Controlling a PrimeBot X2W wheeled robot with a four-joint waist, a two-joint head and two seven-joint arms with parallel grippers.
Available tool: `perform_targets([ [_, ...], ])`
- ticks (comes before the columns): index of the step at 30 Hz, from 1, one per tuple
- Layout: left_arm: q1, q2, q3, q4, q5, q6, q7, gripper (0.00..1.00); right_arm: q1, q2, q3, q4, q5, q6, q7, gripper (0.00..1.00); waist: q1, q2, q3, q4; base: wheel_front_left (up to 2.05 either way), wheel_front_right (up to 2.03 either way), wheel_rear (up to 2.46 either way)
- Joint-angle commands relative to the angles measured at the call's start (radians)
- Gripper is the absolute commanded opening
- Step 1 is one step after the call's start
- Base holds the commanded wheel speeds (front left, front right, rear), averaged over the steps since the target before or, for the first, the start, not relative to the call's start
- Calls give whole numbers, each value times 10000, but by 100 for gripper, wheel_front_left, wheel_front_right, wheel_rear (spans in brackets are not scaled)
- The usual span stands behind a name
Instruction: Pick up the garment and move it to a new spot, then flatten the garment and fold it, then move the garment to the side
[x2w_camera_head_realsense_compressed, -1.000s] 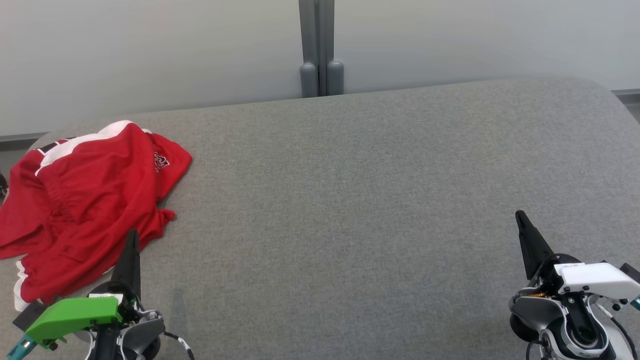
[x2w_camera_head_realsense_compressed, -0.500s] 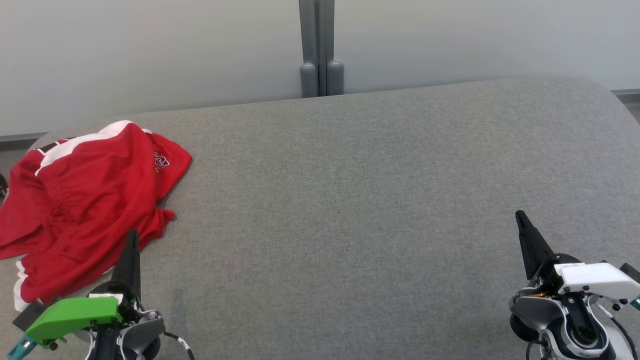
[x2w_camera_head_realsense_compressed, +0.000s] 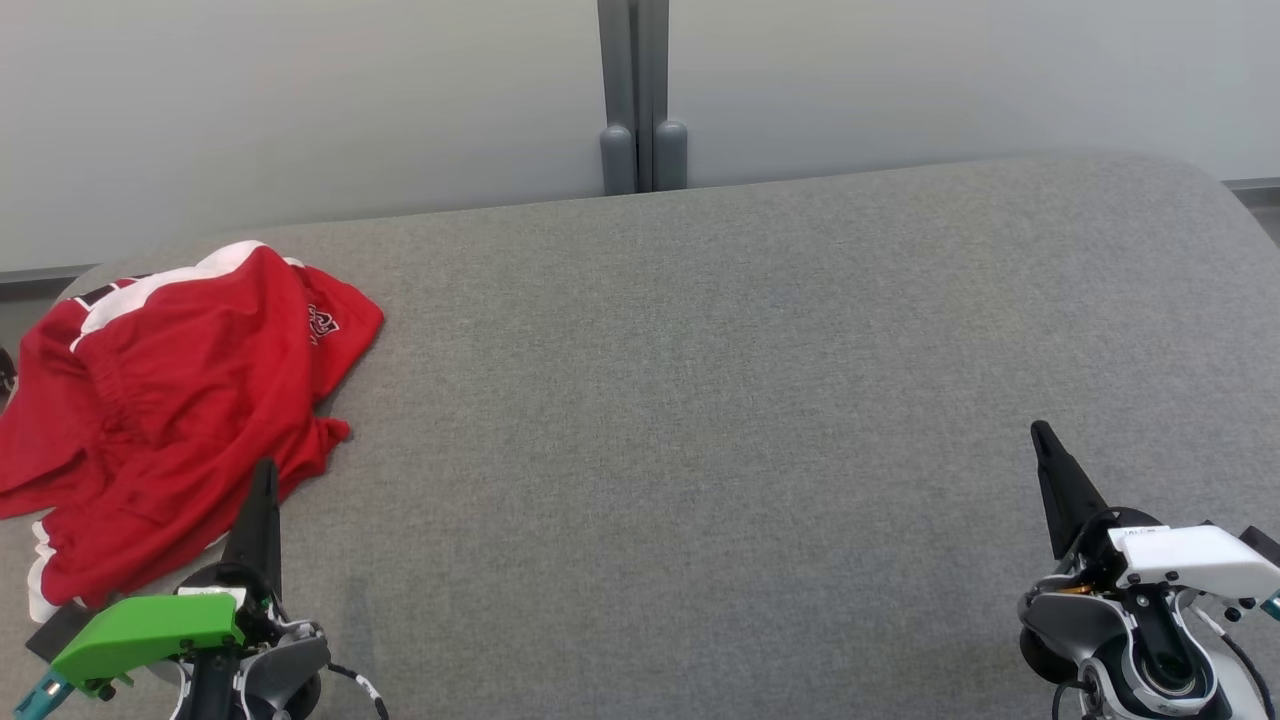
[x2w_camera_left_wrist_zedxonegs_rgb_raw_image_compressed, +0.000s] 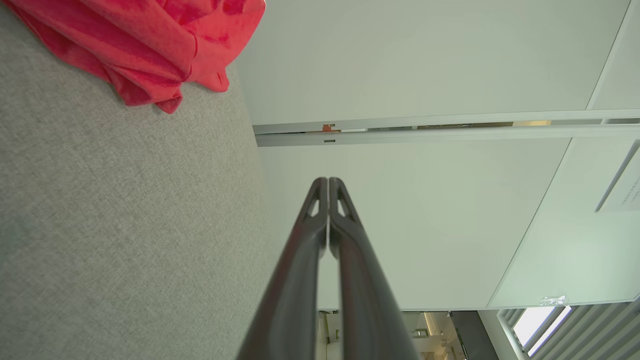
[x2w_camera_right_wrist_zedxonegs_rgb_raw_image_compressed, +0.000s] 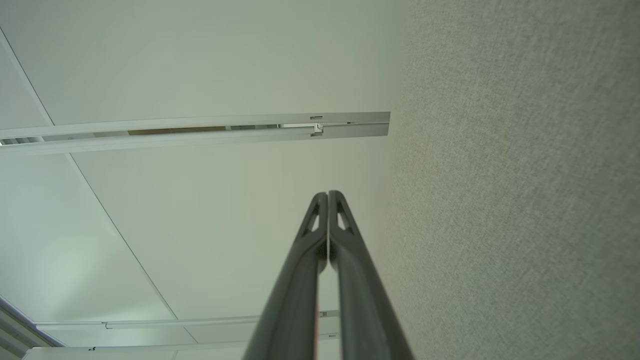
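Left wrist view: shows L gripper (x2w_camera_left_wrist_zedxonegs_rgb_raw_image_compressed: 328, 182) closed, fingers pressed together, nothing held, over grey padded surface (x2w_camera_left_wrist_zedxonegs_rgb_raw_image_compressed: 125, 225). Head view: puts it lower left, tip just beside garment (x2w_camera_head_realsense_compressed: 180, 420), red w/ white trim, crumpled at surface's left edge. Finds R gripper (x2w_camera_head_realsense_compressed: 1040, 432) closed too, empty, lower right, well apart from garment.

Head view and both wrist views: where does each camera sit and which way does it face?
Head view: on the head, facing forward and down at the grey table and red garment; left pincer and right pincer show at bottom.
Left wrist view: on that wrist, facing along its shut pincer toward the white wall.
Right wrist view: likewise, along its shut pincer, table at right.
Shared: head and left wrist views both show the garment.
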Motion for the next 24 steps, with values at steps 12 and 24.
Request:
perform_targets([
  [12,-147,87,17,-15,22,-33,23,0,-63,-46,2,-50,63,9,3,0,0,0,0,0,0,0,0],
  [24,175,-29,-450,-7,125,3,-391,100,227,32,248,-11,-367,-1,-389,100,0,0,-1,-2,0,0,0],
])
